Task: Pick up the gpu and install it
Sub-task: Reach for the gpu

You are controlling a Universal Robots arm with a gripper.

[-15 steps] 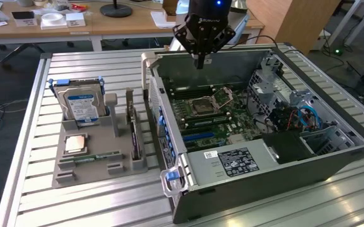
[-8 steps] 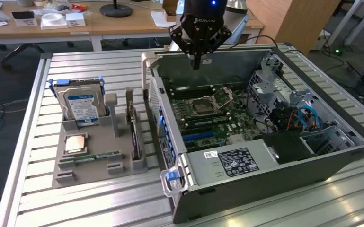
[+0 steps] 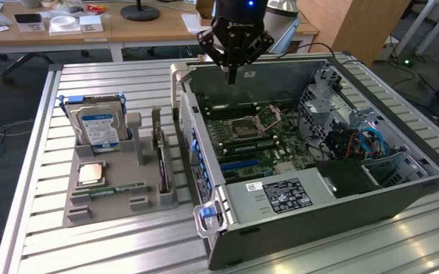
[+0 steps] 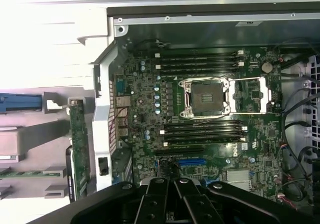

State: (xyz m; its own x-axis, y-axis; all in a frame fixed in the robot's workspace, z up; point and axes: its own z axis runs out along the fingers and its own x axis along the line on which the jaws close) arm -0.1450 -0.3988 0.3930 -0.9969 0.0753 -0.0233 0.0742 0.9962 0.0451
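On the exterior view's left, find the grey holder (image 3: pixel 112 208) on the slatted tabletop (image 3: pixel 105 251), carrying a hard drive (image 3: pixel 97 128) upright and a memory stick (image 3: pixel 116 188) lying flat. At the holder's edge nearest the computer case (image 3: pixel 402 194), spot the gpu (image 3: pixel 160 151): standing on edge in a slot, untouched, long axis running far to near alongside the case wall.

Further right and higher, see the hand (image 3: pixel 232 77) hanging over the open case, above the far end of the motherboard (image 3: pixel 242 137), clenched on nothing, fingers pressed together.

Judge the gpu to lie toward the exterior view's left of the hand and well below it, on the other side of the case wall.

From the exterior view, read the height gap and the holder's whole layout. From the wrist view, looking down, read instead the card as a narrow green strip just outside the case wall, and a blue expansion slot (image 4: pixel 190 161) on the board close by the fingers.
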